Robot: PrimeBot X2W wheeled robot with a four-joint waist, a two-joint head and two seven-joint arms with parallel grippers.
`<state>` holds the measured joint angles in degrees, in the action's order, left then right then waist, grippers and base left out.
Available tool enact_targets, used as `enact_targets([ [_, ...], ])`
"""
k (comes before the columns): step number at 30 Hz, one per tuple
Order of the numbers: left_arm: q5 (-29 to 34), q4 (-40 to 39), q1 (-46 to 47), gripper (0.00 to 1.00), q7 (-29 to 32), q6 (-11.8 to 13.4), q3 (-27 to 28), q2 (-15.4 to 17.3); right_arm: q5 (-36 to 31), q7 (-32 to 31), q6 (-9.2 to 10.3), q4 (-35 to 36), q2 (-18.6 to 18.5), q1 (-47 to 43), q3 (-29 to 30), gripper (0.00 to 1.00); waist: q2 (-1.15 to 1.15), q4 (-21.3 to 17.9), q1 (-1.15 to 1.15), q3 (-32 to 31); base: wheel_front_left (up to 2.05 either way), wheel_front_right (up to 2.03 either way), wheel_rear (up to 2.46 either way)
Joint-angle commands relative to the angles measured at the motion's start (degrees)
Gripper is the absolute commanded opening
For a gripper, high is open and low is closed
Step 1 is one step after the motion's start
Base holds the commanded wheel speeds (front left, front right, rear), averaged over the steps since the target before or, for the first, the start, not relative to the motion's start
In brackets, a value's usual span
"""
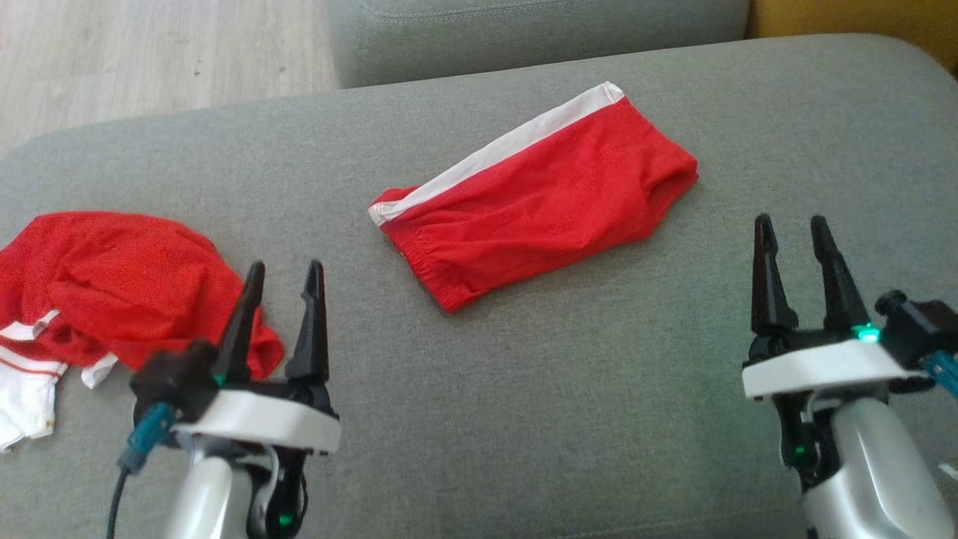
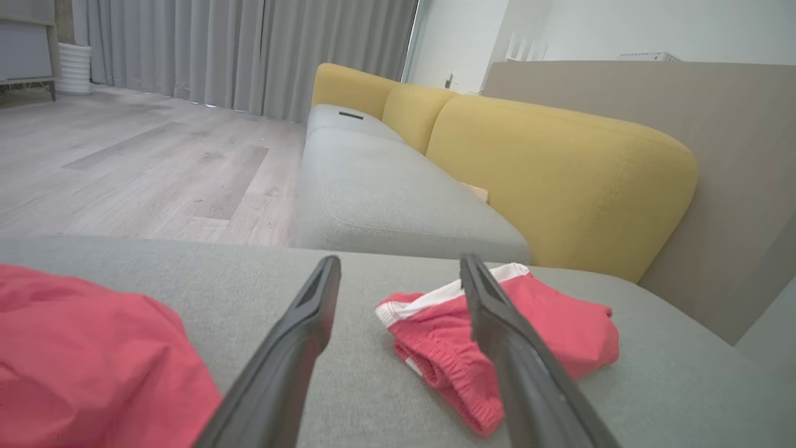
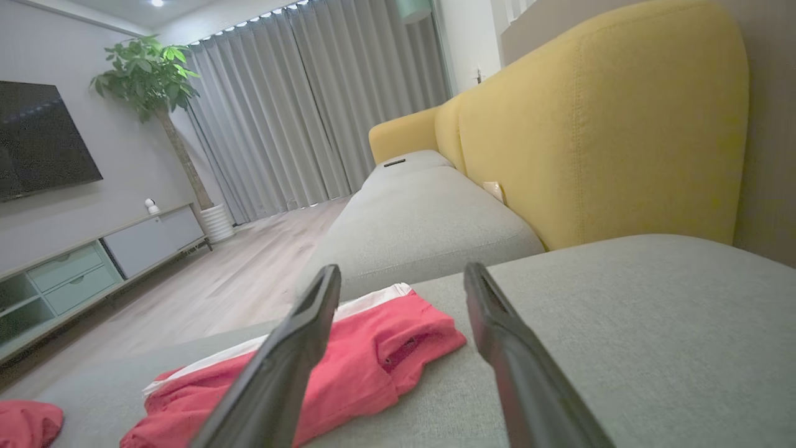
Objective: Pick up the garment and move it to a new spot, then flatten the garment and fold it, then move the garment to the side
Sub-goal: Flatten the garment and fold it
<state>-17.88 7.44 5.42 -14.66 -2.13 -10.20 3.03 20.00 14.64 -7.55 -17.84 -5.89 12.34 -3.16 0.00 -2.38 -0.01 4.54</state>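
2 red garments on the grey cushion (image 1: 524, 419), nothing gripped.
1 pair of red shorts (image 1: 535, 198) with a white side stripe is seen near the cushion's middle, doubled over, fairly flat and slanted toward the far right, touched by neither gripper. From that look, flattening and folding are judged done and only the move to the side is judged outstanding, though this cannot be confirmed. 1 crumpled red garment (image 1: 112, 284) lies at the cushion's left end, near the left gripper (image 1: 286, 266), whose fingers are held apart around nothing. The right gripper (image 1: 791, 221) is likewise spread and empty, well right of the shorts. Bare cushion is offered in front and to the right. Beyond the far-left edge, wooden floor (image 1: 150, 52) is seen.
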Motion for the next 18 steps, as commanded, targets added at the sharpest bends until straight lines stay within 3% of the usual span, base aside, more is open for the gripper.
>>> enact_targets([
  [1,0.6,-2.0,0.9,1.0,-0.3,-0.5,2.4,0.0,-0.7,0.4,0.06,2.3,0.4,0.8,-0.7,1.0,0.0,0.2,0.01,0.1,0.0,0.0,0.0],
  [9,0.1,-1.7,2.2,1.0,-0.3,-1.3,0.8,-0.1,-0.3,-3.6,0.06,1.8,0.8,1.1,2.4,1.0,0.0,2.7,0.01,2.4,0.0,0.0,0.0],
  [18,-1.0,-1.3,5.1,1.0,-0.3,-1.1,-2.1,-0.1,10.4,-14.1,0.06,-3.9,2.1,9.2,9.7,1.0,0.0,7.8,0.01,8.6,0.0,0.0,0.0],
])
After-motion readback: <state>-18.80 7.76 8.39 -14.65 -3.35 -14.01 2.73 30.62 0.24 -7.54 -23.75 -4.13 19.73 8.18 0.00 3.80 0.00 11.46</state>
